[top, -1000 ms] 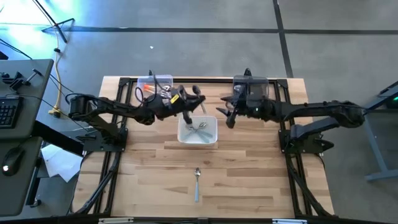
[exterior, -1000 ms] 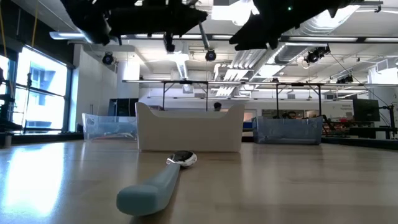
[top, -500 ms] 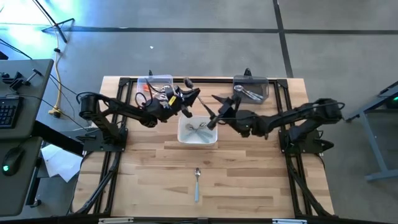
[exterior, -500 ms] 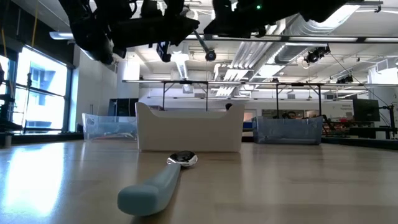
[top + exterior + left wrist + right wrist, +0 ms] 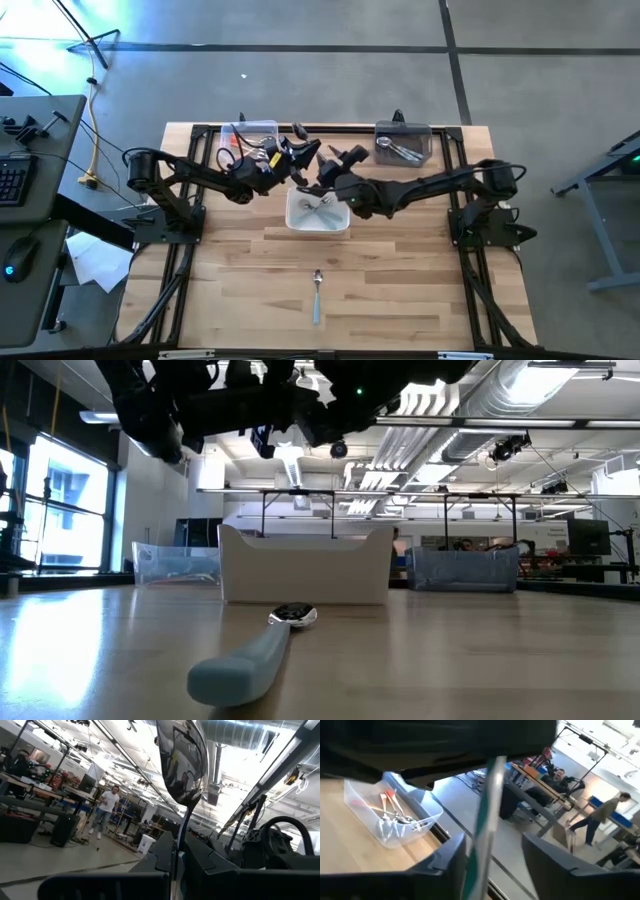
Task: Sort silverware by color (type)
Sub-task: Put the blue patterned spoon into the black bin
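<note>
High view: your left gripper (image 5: 300, 157), clamped on a spoon (image 5: 181, 767) held bowl-up, hangs over the white bin (image 5: 318, 212). Your right gripper (image 5: 335, 165) reaches beside it, fingers apart around the spoon's handle. A blue-handled spoon (image 5: 316, 294) lies near the table's front.

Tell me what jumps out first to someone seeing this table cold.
Both dark arms meet above the white bin at the table's middle: the left gripper is shut on a spoon, bowl up, and the open right gripper reaches toward it. One light blue-handled spoon lies alone on the near wood, and clear bins sit at the far corners, the left one holding orange-handled spoons.
</note>
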Controlling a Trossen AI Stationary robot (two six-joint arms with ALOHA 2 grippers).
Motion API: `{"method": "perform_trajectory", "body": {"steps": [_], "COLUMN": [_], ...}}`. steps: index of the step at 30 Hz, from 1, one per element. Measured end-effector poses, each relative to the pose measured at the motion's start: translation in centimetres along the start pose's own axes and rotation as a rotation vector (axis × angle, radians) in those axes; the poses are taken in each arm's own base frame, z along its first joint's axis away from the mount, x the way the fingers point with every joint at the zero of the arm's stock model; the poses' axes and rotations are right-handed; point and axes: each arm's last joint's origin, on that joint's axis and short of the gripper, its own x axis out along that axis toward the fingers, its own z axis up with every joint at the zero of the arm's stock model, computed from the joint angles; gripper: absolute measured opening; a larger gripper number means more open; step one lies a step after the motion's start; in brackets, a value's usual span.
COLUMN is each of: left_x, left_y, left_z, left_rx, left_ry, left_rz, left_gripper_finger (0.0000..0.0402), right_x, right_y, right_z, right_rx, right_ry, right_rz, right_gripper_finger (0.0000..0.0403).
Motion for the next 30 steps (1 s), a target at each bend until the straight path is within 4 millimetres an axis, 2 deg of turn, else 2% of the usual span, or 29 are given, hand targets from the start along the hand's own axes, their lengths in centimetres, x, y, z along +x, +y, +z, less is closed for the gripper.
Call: {"method": "perform_trajectory", "body": {"steps": [7, 8, 13, 16, 20, 26, 30], "left_x": [0.0, 0.0, 0.1, 0.1, 0.1, 0.0, -0.2], "left_y": [0.0, 0.0, 0.2, 0.1, 0.1, 0.2, 0.3], "left_z": [0.0, -0.1, 0.0, 0.0, -0.2, -0.7, -1.4], "left_rx": [0.008, 0.009, 0.010, 0.038, 0.052, 0.073, 0.087], "left_ry": [0.006, 0.007, 0.012, 0.018, 0.040, 0.099, 0.179], "left_rz": [0.003, 0.005, -0.002, -0.012, -0.045, -0.058, -0.091], "left_gripper_finger": [0.0006, 0.0006, 0.0022, 0.0057, 0.0106, 0.0155, 0.0164], "right_x": [0.1, 0.1, 0.0, -0.4, -1.0, -1.6, -2.3], "right_y": [0.3, 0.2, -0.1, -1.1, -2.5, -6.1, -10.0], "right_z": [-0.1, -0.1, 0.2, 0.8, 1.5, 1.8, 0.9], "right_rx": [-0.019, -0.023, -0.013, 0.016, 0.020, 0.073, 0.079], "right_ry": [0.004, 0.007, 0.000, -0.010, -0.008, 0.056, 0.176], "right_rz": [-0.003, -0.014, 0.001, 0.029, 0.041, 0.108, 0.185], "right_gripper_finger": [0.0025, 0.0016, 0.0026, 0.0013, 0.0017, 0.0012, 0.0013]}}
